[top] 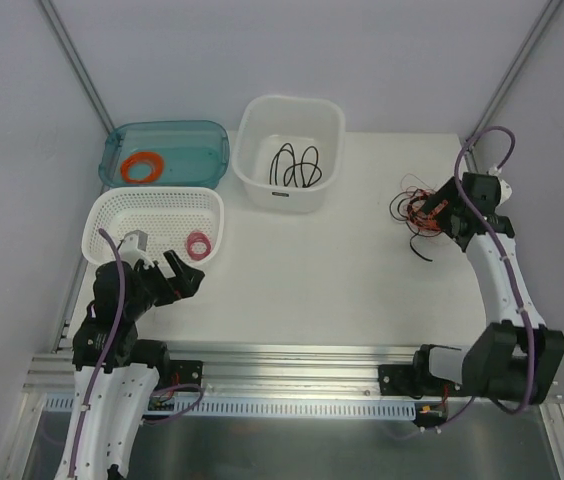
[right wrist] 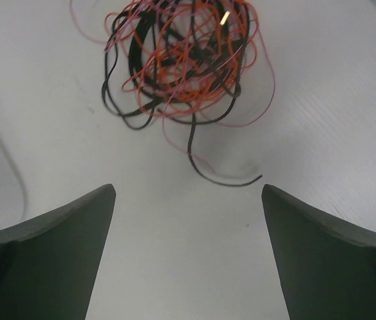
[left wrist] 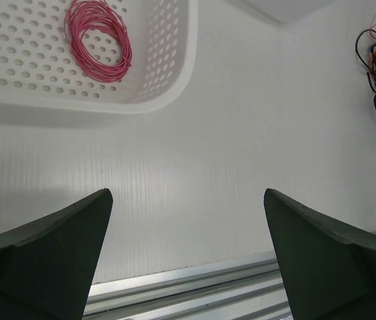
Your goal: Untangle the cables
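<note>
Black, red, orange cables (right wrist: 181,63) in loose knotted clump

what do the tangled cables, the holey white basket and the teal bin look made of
Cables: thin wire in glossy black, red and orange sheathing, probably plastic, judging by the floppy loops.
White basket: matte moulded plastic, going by its regular holes.
Teal bin: translucent, glossy plastic, apparently; its floor looks see-through.
</note>
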